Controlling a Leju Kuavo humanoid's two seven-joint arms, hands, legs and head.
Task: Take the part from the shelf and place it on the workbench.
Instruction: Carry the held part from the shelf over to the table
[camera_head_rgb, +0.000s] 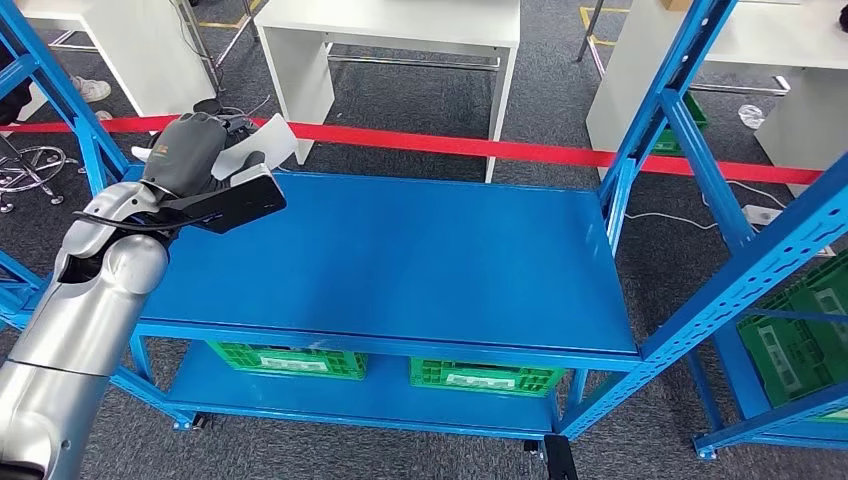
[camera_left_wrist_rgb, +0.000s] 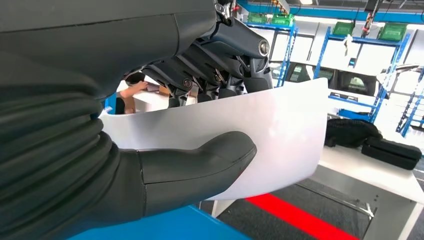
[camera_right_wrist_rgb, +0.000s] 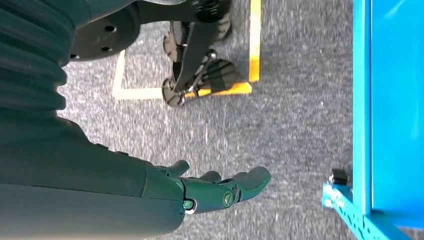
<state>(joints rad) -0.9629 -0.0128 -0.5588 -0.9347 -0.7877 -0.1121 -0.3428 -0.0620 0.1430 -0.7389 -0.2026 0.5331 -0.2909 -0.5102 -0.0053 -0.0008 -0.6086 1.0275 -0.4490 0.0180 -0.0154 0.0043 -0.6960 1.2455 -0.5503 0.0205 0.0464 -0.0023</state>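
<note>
Left hand (camera_left_wrist_rgb: 165, 165) grips white part (camera_left_wrist_rgb: 280, 135) over shelf (camera_head_rgb: 400, 260); right hand (camera_right_wrist_rgb: 220, 187) empty, fingers apart.

The blue shelf top (camera_head_rgb: 400, 260) lies bare from centre out to 3 o'clock, open room for a hand to pass. At 9 o'clock the left hand (camera_head_rgb: 195, 165) holding the white part (camera_head_rgb: 262, 140) occupies the shelf's corner. Slanted blue uprights (camera_head_rgb: 655, 120) stand at 2 o'clock, and a heavier blue beam (camera_head_rgb: 770, 255) crosses at 4 o'clock, closing that side. Red tape (camera_head_rgb: 480, 147) runs along the far edge at 12 o'clock, white tables (camera_head_rgb: 390, 30) beyond it. Green crates (camera_head_rgb: 485, 377) fill the lower tier at 6 o'clock. The right hand (camera_right_wrist_rgb: 220, 187) hangs over grey carpet (camera_right_wrist_rgb: 300, 125), beside the shelf's blue foot (camera_right_wrist_rgb: 350, 210).
</note>
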